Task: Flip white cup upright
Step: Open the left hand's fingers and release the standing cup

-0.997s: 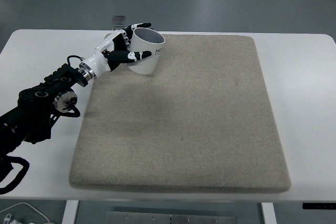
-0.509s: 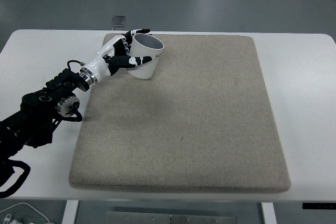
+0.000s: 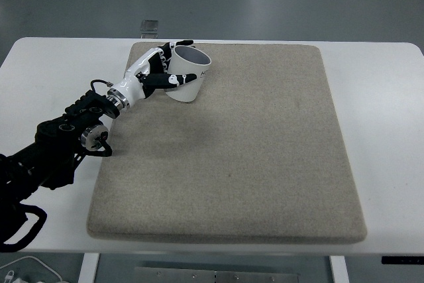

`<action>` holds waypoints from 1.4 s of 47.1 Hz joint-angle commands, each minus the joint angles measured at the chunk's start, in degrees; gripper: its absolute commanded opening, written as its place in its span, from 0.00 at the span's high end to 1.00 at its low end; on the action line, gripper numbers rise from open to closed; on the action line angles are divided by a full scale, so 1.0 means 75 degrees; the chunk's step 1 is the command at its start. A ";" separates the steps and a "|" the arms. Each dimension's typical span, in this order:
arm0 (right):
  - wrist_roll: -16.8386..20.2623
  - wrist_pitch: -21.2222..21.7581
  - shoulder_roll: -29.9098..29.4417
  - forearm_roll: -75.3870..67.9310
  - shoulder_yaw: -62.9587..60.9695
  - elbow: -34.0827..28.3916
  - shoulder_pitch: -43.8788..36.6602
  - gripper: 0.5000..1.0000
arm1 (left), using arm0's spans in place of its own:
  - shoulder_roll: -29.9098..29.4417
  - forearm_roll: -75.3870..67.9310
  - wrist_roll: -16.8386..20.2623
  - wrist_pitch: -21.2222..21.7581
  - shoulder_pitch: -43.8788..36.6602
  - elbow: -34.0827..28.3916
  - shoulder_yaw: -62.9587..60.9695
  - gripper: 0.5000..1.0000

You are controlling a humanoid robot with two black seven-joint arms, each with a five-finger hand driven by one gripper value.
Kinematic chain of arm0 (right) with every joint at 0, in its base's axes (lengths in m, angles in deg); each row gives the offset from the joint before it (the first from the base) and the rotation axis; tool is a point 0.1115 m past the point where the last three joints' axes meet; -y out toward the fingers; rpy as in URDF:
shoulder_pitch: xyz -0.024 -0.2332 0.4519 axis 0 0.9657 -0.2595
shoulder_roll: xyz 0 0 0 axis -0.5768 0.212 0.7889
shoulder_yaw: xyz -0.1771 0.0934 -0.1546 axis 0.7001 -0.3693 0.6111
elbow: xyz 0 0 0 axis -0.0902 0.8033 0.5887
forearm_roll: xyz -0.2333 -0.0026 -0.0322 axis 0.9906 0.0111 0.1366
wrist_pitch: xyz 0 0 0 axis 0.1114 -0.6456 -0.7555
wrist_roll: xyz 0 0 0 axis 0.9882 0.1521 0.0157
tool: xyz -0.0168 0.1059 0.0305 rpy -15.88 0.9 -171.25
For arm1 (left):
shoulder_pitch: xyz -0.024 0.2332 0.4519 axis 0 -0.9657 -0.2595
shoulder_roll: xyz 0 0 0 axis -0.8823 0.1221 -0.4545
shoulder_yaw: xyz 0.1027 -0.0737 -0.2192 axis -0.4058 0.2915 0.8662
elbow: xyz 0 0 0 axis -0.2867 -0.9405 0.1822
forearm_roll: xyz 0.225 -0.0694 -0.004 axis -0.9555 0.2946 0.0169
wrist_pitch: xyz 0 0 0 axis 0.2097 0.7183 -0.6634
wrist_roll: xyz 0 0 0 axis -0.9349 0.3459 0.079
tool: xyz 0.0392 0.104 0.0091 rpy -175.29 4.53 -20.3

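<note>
A white cup [image 3: 190, 88] is tilted near the far left corner of the beige mat [image 3: 252, 144], its mouth facing up. My left hand [image 3: 187, 60] wraps around it from the left. The thumb [image 3: 181, 79] lies across the cup's near side and the other fingers [image 3: 173, 46] curl behind the rim. The black left arm [image 3: 59, 144] comes in from the lower left edge. The right arm is out of view.
The mat covers most of a white table [image 3: 46, 64]. A small grey object [image 3: 150, 27] sits just beyond the table's far edge. A white cable [image 3: 26, 268] lies below the table at the bottom left.
The cup is still tilted in the hand. The forearm has slid a little toward the right and nearer the camera, with the hand staying around the cup.
</note>
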 commanded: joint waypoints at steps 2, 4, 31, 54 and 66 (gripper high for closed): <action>0.0000 0.0003 0.0000 0.0000 0.0003 0.0000 0.0000 0.14 | 0.0029 0.0008 0.0000 0.0115 -0.0008 -0.0006 0.0001 0.38; 0.0000 0.0003 0.0000 0.0000 0.0003 0.0000 0.0000 0.14 | 0.0030 0.0008 0.0000 0.0115 -0.0008 -0.0006 0.0001 0.26; 0.0000 0.0003 0.0000 0.0012 0.0003 0.0000 0.0000 0.14 | 0.0030 0.0090 0.0000 0.0068 -0.0090 0.0041 0.0118 0.04; 0.0000 0.0003 0.0000 0.0012 0.0003 0.0000 0.0000 0.14 | 0.0030 0.0102 0.0000 0.0009 -0.0020 0.0100 0.0259 0.02; 0.0000 0.0003 0.0000 0.0012 -0.0008 0.0000 0.0000 0.14 | 0.0030 0.0102 0.0000 0.0009 0.0039 0.0100 0.0259 0.01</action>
